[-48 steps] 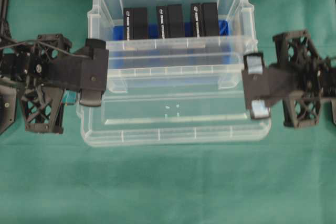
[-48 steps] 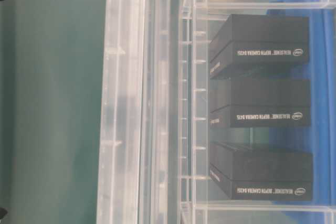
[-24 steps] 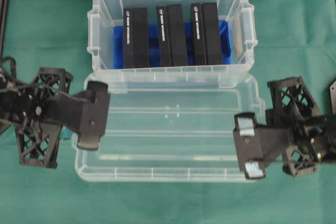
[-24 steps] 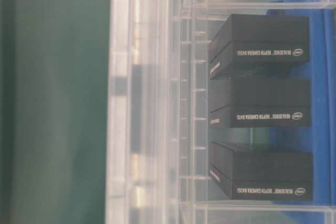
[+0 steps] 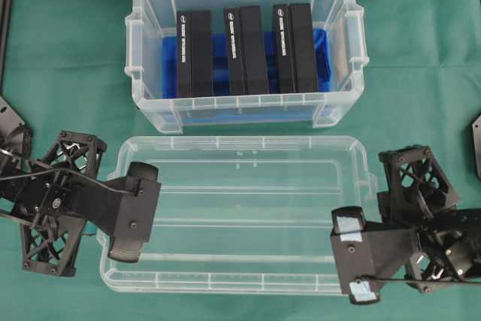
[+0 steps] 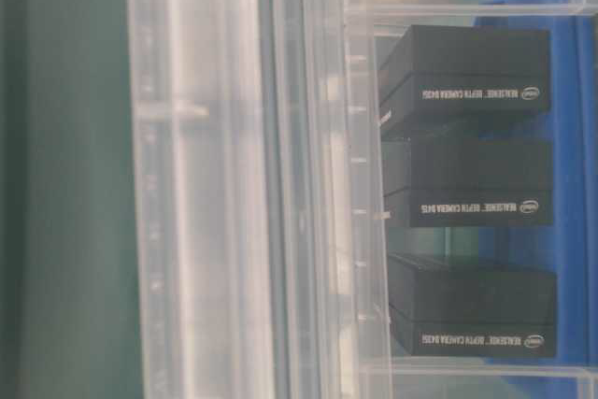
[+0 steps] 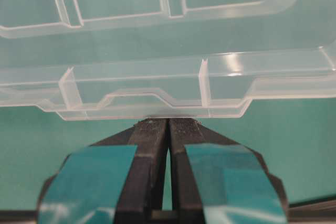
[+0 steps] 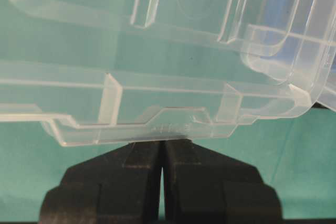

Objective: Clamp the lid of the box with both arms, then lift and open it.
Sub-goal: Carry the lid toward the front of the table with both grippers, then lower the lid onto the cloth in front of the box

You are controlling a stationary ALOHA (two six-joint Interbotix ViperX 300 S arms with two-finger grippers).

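Green cloth (image 5: 68,43) lies under the open box (image 5: 244,5) and lid (image 5: 240,216).

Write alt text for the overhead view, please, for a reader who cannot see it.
Two black grippers, left and right, hold a clear lid by its short ends, in front of the open box. The box holds three black boxes on a blue insert. Everything is over a green cloth.

box (image 5: 244,46) top open w/ lid (image 5: 240,212) off to near side; three black boxes (image 5: 244,50) fill the middle.
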